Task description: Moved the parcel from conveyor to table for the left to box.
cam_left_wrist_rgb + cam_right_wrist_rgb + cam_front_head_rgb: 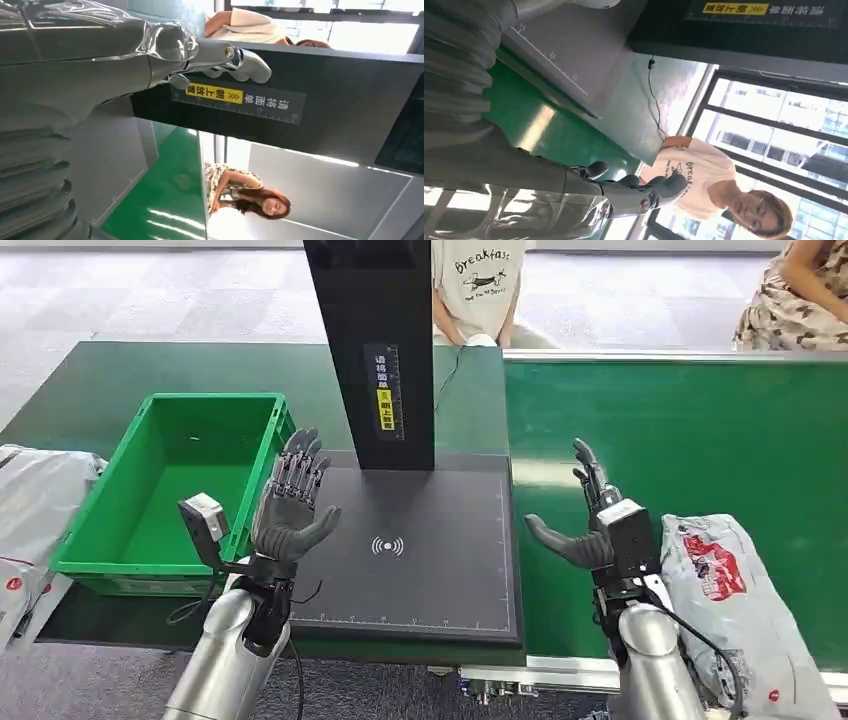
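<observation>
While both hands hang raised over the bench, neither holds anything. The left hand [291,502] stands open with its fingers close together, just beside the right wall of the green crate [110,515], over the left edge of the dark pad [440,570]. The right hand [590,525] is open as well, thumb stuck out toward the pad and fingers pointing away from the robot, hovering above the green belt [700,430] near its left edge.

From where I stand the crate looks bare inside: I see green floor and walls and no contents. It sits on the dark green table [80,380], left of the pad. Grey bags [35,510] lie heaped outside the crate, against its left wall.

The parcel [735,590], a grey poly bag with red print, lies on the belt just right of the right wrist, close to the near edge, and part of it is hidden behind the forearm. It is not touched by the fingers.

A black upright post [375,340] with a yellow label rises from the far edge of the pad. Behind the table a person in a white printed shirt [478,285] sits, and another person in a patterned dress [795,300] sits beyond the belt at the far right.
</observation>
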You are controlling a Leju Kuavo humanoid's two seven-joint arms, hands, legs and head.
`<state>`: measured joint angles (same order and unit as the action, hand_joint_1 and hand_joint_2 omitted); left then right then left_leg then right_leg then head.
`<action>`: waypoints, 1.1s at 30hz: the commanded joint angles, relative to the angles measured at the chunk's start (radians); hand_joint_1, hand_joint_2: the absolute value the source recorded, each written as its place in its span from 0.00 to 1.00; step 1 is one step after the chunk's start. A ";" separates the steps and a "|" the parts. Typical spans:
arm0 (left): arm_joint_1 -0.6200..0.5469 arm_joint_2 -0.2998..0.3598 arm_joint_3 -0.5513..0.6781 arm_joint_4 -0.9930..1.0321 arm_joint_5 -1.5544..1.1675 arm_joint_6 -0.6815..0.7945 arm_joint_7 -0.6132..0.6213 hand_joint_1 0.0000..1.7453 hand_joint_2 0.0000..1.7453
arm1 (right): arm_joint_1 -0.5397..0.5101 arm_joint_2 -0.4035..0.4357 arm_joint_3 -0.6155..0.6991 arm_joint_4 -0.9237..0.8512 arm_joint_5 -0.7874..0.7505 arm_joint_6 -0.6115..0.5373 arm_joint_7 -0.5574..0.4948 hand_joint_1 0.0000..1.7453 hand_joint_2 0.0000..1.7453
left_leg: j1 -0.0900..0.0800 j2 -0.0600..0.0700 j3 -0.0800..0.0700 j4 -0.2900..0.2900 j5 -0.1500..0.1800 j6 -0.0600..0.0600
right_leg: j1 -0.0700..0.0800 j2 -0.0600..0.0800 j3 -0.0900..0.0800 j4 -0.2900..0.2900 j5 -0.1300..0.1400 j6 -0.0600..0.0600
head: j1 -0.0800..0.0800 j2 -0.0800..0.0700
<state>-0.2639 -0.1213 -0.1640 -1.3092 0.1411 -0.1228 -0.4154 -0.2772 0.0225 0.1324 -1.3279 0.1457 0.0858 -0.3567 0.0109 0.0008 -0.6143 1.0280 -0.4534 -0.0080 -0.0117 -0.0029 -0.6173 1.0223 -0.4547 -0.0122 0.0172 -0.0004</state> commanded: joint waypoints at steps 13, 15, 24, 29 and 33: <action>-0.011 0.009 0.029 0.034 -0.010 -0.001 0.009 0.00 1.00 | 0.014 -0.011 -0.090 -0.028 0.044 -0.011 0.009 0.00 1.00 | 0.000 0.000 0.003 -0.001 0.000 0.000 | 0.000 0.000 0.003 -0.001 0.000 0.000 | 0.000 0.000; -0.011 0.009 0.027 0.039 -0.013 -0.003 0.008 0.00 1.00 | 0.014 -0.006 -0.088 -0.023 0.049 -0.007 0.008 0.00 1.00 | 0.000 0.000 0.003 -0.001 0.000 0.000 | 0.000 0.000 0.003 -0.002 0.000 0.000 | 0.000 0.000; -0.012 0.010 0.027 0.037 -0.015 -0.005 0.007 0.00 1.00 | 0.007 -0.005 -0.097 -0.021 0.052 -0.007 0.008 0.00 1.00 | 0.000 0.000 0.003 -0.001 0.000 0.000 | 0.000 0.001 0.003 -0.002 0.000 0.000 | 0.000 0.000; -0.001 0.012 0.026 0.031 -0.018 -0.010 0.003 0.00 1.00 | 0.021 -0.003 -0.099 -0.032 0.058 -0.003 0.006 0.00 1.00 | 0.000 0.000 0.004 -0.002 0.000 0.000 | 0.000 0.000 0.005 -0.003 0.000 0.000 | 0.000 0.000; -0.005 0.011 0.028 0.031 -0.018 -0.011 0.002 0.00 1.00 | 0.015 -0.001 -0.101 -0.026 0.060 -0.001 0.006 0.00 1.00 | 0.000 0.000 0.005 -0.003 -0.001 0.000 | 0.000 0.001 0.005 -0.003 0.000 0.000 | 0.000 0.000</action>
<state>-0.2582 -0.1213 -0.1591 -1.3092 0.1255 -0.1267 -0.4162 -0.2462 0.0221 0.0572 -1.3878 0.1999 0.0774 -0.3536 0.0109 0.0008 -0.6144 1.0280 -0.4534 -0.0079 -0.0117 -0.0029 -0.6173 1.0223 -0.4548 -0.0122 0.0172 -0.0004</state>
